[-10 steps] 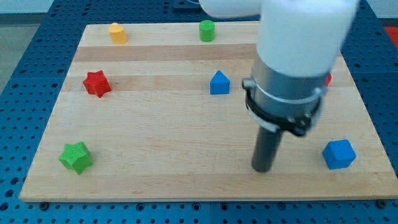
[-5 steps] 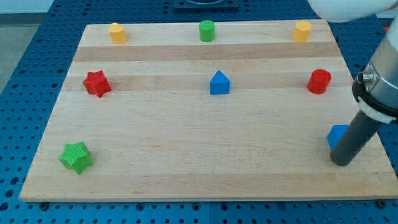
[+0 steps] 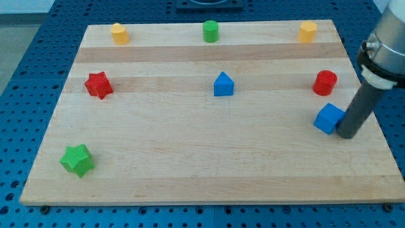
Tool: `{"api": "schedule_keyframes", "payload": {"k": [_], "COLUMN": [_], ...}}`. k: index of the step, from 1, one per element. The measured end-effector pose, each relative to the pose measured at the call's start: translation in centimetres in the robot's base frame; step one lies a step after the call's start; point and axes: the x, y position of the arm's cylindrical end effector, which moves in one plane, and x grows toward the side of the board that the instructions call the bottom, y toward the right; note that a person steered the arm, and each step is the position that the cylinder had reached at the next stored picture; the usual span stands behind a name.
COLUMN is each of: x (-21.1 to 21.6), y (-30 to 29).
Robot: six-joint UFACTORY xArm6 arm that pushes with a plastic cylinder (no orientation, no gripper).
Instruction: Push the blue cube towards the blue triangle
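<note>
The blue cube (image 3: 328,118) sits on the wooden board (image 3: 190,152) at the view's right. My tip (image 3: 347,134) touches the cube's right lower side. The blue triangle (image 3: 223,84) stands near the board's middle, well to the left of the cube and a little higher in the view. The dark rod rises from the tip to the arm's grey and white body at the view's upper right.
A red cylinder (image 3: 324,82) stands just above the blue cube. A yellow block (image 3: 307,31), a green cylinder (image 3: 211,30) and a yellow block (image 3: 119,33) line the top edge. A red star (image 3: 98,85) and a green star (image 3: 77,159) sit at the left.
My tip swept from the board's middle bottom to the right, went round the blue cube, then moved up. The cube has slid up and to the left.
</note>
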Motion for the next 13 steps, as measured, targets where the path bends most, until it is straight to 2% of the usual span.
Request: {"api": "schedule_keyframes", "payload": {"k": [2,3,5,7,11,13], "x": [-3.4,-3.9,-3.2,-2.0,-3.2,-4.2], "y": [-0.1,-2.0,-6.3,-8.1,-13.5,-13.8]}}
